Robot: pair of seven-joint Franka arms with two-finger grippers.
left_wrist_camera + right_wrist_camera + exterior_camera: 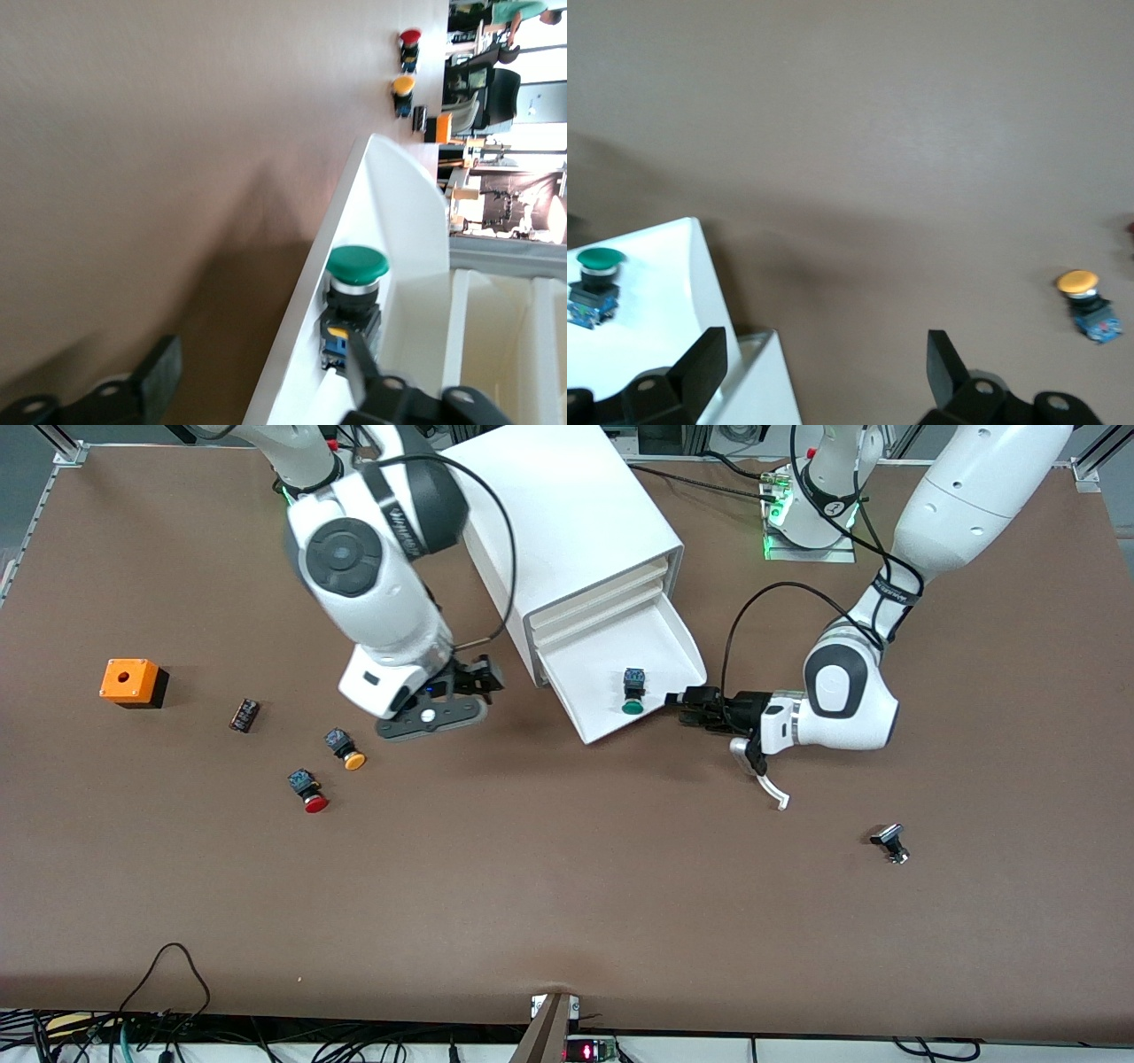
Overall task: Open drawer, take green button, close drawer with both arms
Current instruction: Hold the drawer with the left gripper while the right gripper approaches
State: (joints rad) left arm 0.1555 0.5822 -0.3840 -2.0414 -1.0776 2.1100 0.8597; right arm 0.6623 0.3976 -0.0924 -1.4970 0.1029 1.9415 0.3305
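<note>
The white cabinet stands at the back middle of the table. Its lowest drawer is pulled open. The green-capped button lies in the drawer near its front rim, cap toward the front camera. My left gripper is open at the drawer's front corner toward the left arm's end. In the left wrist view the left gripper straddles the drawer wall, one finger inside, beside the button. My right gripper is open and empty beside the cabinet's lower corner.
Toward the right arm's end lie a yellow-capped button, a red-capped button, a small black part and an orange box. A small black object lies toward the left arm's end, nearer the front camera.
</note>
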